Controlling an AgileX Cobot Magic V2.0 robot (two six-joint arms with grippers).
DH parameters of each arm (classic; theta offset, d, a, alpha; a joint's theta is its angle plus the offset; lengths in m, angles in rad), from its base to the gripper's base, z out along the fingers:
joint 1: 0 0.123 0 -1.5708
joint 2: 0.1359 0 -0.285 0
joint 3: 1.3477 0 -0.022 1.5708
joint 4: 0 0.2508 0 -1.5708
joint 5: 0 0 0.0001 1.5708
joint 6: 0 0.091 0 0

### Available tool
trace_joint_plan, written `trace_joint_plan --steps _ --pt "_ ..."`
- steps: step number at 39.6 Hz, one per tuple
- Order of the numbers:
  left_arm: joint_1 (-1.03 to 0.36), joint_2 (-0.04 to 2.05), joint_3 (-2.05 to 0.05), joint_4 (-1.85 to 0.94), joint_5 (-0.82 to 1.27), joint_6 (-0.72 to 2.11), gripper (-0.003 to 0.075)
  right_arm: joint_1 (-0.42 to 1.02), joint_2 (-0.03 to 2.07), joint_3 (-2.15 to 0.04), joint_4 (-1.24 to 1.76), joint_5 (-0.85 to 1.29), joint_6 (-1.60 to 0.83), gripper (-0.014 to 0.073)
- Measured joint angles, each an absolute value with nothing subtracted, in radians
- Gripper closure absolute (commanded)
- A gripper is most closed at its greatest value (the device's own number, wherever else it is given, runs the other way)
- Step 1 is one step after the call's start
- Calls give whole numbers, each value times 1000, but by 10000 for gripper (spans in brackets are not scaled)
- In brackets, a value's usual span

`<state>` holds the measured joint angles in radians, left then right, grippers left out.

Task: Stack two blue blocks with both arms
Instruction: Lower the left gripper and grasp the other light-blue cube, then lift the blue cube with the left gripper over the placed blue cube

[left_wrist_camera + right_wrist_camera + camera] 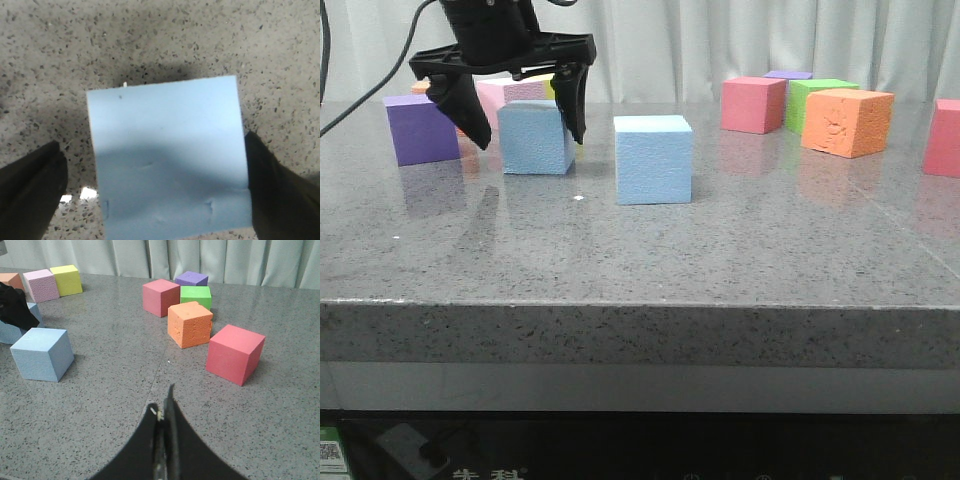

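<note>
Currently the left hand [512, 112] straddles the left blue block [534, 138] on the table [740, 260], fingers wide, not yet gripping. Second blue block [653, 159] sits just beside. Right hand [165, 410] is closed, empty. Next: close, lift, place on top.

- Desk [740, 250]: speckled grey stone, polished, faintly mirroring the cubes
- Blue blocks [653, 159] [535, 138]: matt foam, the top face seen by the left wrist smooth with small dents
- Orange cube [846, 122]: foam, pitted and rough
- Curtain [720, 40]: probably cloth, matt
</note>
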<state>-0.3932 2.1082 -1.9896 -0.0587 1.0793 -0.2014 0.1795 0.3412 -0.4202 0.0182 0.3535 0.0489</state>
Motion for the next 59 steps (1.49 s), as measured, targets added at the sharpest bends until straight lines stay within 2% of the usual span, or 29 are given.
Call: trace_joint_plan --steps 14,18,43,59 --pt "-393 2108 -2003 -34 1088 -201 252 179 341 -420 18 353 49 662" --pt "-393 2108 -2007 -19 1092 -201 279 179 341 -420 18 353 49 662" --pt "-393 2108 -2020 -9 1115 -201 279 179 341 -420 18 353 49 662" --pt "-417 2108 -2223 -10 1207 -181 279 179 341 -420 18 353 49 662"
